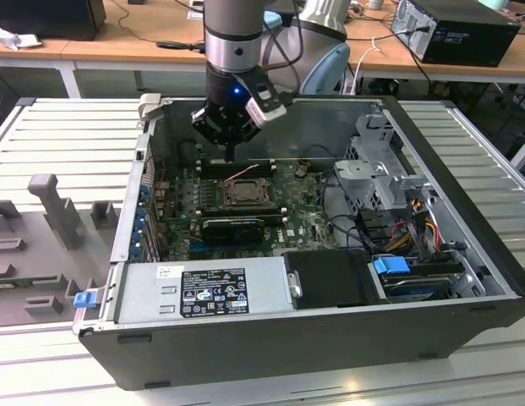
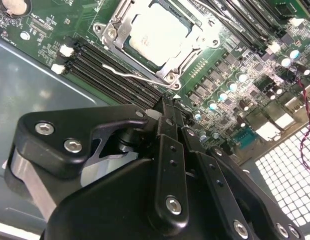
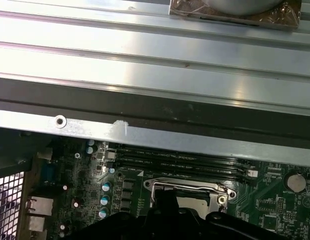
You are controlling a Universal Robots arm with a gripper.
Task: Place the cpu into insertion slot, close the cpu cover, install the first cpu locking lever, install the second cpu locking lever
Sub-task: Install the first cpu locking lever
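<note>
Silver-grey metal shines in the middle of the green board: one cpu (image 2: 157,31) lies flat in the insertion slot (image 2: 112,40). One cpu cover (image 2: 170,64), a thin metal frame with a square window, lies down flat around the chip. One thin wire lever (image 2: 126,73) slants away from one corner of the frame, out over the long black memory slots (image 2: 102,75). I cannot tell if a second lever is there.

In the exterior view the chip and its frame (image 1: 243,191) sit near the middle of the board (image 1: 306,222), inside one open computer case (image 1: 448,169). The case lies on a ribbed metal table (image 1: 68,135).

One arm (image 1: 234,34) comes straight down from above. Its gripper (image 1: 229,150) points down and hangs just above the board, at the far edge of the frame, between the frame and the memory slots. In the second wrist view the black fingers (image 2: 167,120) are pressed close together with nothing between them. They are near the corner of the frame, but I cannot tell if they touch anything.

In the first wrist view the gripper's dark body (image 3: 169,220) hides the near part of the frame (image 3: 187,187).
</note>
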